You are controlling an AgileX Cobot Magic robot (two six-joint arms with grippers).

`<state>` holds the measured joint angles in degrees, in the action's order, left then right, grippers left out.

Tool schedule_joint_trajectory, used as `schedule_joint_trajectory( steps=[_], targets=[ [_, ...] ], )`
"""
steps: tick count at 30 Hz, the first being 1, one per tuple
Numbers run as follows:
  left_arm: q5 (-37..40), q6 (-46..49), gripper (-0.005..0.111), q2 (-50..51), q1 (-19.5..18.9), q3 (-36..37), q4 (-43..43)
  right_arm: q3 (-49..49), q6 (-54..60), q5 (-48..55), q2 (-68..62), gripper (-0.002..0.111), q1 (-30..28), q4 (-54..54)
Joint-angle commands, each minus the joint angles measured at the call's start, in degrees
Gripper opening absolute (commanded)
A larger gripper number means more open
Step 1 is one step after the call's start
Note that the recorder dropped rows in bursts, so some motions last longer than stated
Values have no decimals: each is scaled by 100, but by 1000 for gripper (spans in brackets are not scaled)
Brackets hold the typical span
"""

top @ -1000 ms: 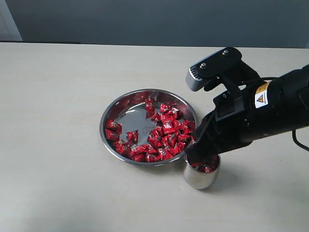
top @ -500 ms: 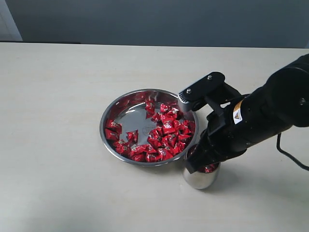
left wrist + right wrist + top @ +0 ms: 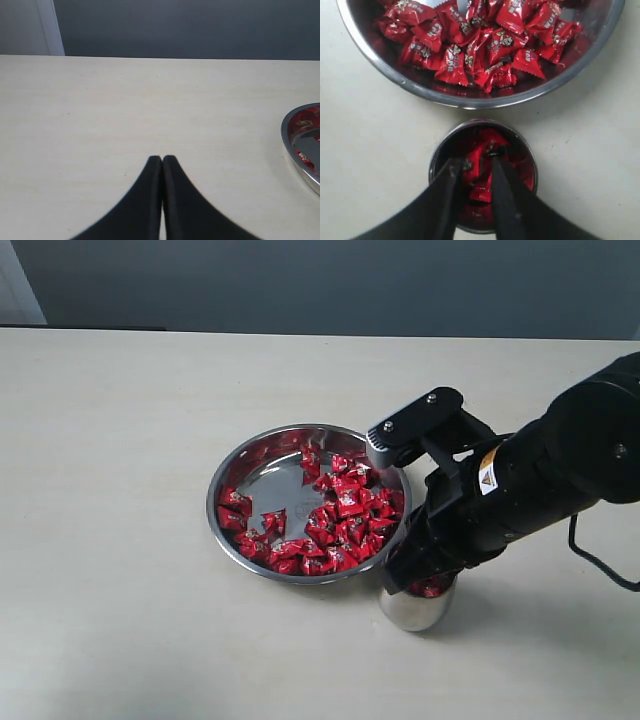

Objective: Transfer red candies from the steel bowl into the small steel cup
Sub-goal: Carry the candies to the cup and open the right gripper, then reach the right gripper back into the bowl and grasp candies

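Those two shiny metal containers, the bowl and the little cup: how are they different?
The steel bowl is wide and shallow; the small steel cup is narrow and deep. The bowl holds many red candies with bare bottom showing; the cup holds a few, packed close. The right hand dips into the cup, not the bowl. Both are polished steel.

The left end effector (image 3: 162, 161) hovers over the pale surface (image 3: 125, 110), fingertips pressed together; the steel bowl (image 3: 300, 150) rim shows beside it.
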<state>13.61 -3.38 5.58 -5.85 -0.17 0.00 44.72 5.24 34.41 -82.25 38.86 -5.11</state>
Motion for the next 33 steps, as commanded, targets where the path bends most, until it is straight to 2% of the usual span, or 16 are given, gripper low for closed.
schedule_joint_trajectory(
  steps=[1, 6, 12, 19, 25, 29, 33],
  targets=[
    [-34, -13, 0, -30, 29, 17, 0, 0, 7, -57, -17, 36, -4, 76],
    [-34, -13, 0, -30, 29, 17, 0, 148, 7, -121, -17, 37, -4, 58],
    [-34, -13, 0, -30, 29, 17, 0, 443, 342, -732, -31, 37, -4, -615],
    [-34, -13, 0, -30, 29, 17, 0, 883, 438, -1095, -280, 37, -4, -670],
    [-34, -13, 0, -30, 29, 17, 0, 1731, 684, -1020, -1445, 37, 254, -711],
    [-34, -13, 0, -30, 29, 17, 0, 2423, 695, -664, -2380, 51, 346, -702],
    [-34, -13, 0, -30, 29, 17, 0, 2919, 695, -504, -3064, 51, 346, -722]
  ],
)
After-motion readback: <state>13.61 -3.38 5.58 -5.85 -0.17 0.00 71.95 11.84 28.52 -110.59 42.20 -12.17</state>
